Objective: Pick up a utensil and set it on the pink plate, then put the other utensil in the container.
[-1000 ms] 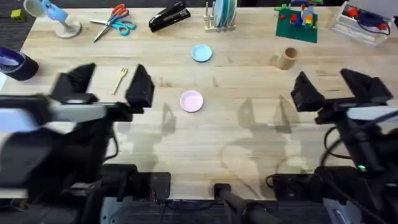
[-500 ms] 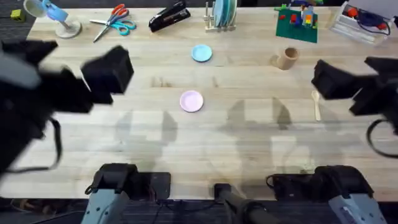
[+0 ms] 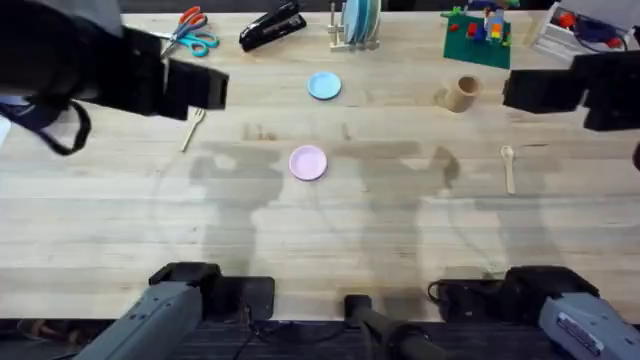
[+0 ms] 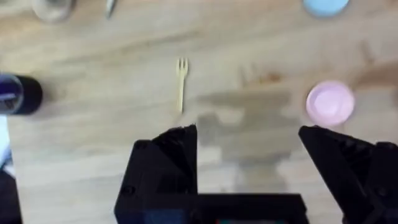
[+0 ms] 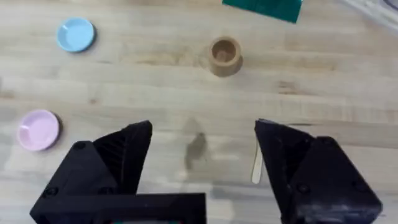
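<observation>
The utensil (image 3: pixel 193 128), a small pale wooden fork, is lying flat on the surface (image 3: pixel 320 230) toward the left side, and we are seeing nothing gripped yet. In the overhead view its long axis is running near-lengthwise away from the arm bases, tilted slightly, tines at the far end. We are watching the left claw (image 4: pixel 249 140) hanging above it with both fingers spread wide and nothing between them; in the left wrist view the fork is lying ahead of the claw and off toward one finger, not centred in the gap.

The pink plate (image 3: pixel 308 162) is sitting bare near the middle of the surface, to the right of the fork and well apart from it. The other utensil (image 3: pixel 509 167), the wooden spoon, is resting on the right side, handle pointing toward the bases, with the container (image 3: pixel 461 93) standing upright beyond it. The right claw (image 5: pixel 202 140) is likewise gaping and empty, with the spoon near one finger.

We are judging the left arm the nearer one for the fork: the claw is needing to shift sideways until it straddles the thin handle.
</observation>
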